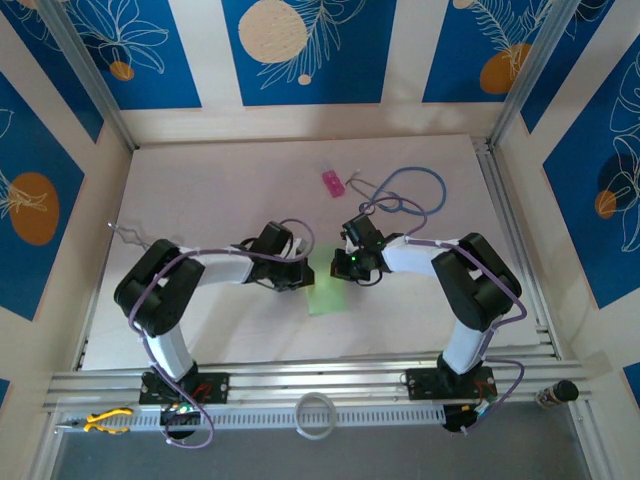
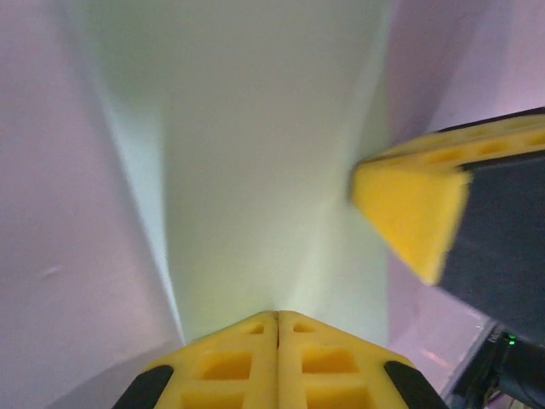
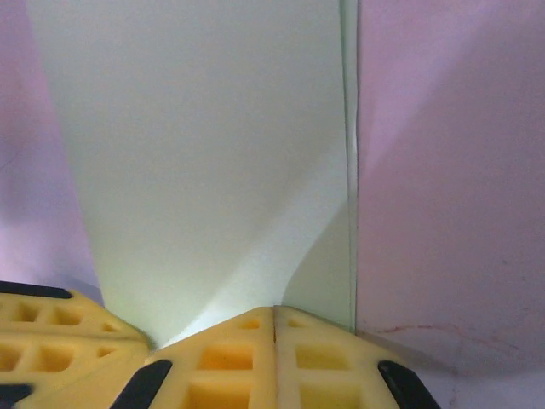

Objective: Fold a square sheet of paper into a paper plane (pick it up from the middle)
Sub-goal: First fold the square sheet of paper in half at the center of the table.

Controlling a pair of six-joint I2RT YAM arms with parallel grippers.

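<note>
Left end effector (image 1: pixel 298 274): pads pressed flat together, no gap I can make out. In the left wrist view the yellow fingers (image 2: pixel 230 362) meet right where the paper's lower edge runs in, so it looks pinched on the paper.

Right end effector (image 1: pixel 348 267): same deal, yellow fingers (image 3: pixel 324 362) squeezed tight with the paper's edge coming out from between them.

Paper: small, thin, light-green sheet of paper (image 1: pixel 326 295), pale and matte. It sits in the middle of the table, right between the two end effectors, with its middle caught between them and the rest reaching toward both the far side and the arm bases.

Paper close up: from the left wrist it fans out from the closed tips and bows like a shallow trough (image 2: pixel 255 153). From the right wrist there's a straight long edge on the right and a soft curved bend near the tips (image 3: pixel 196 153).

How close the two are: very. One yellow finger of the right one pokes into the left wrist view just beside the paper (image 2: pixel 409 213), and a left one shows low left in the right wrist view (image 3: pixel 51 332).

Table: plain white table (image 1: pixel 220 190).

Other stuff: small pink block (image 1: pixel 332 182) toward the far side, well apart from the paper, and a thin blue looped tube (image 1: pixel 410 190) near it on the right.
</note>
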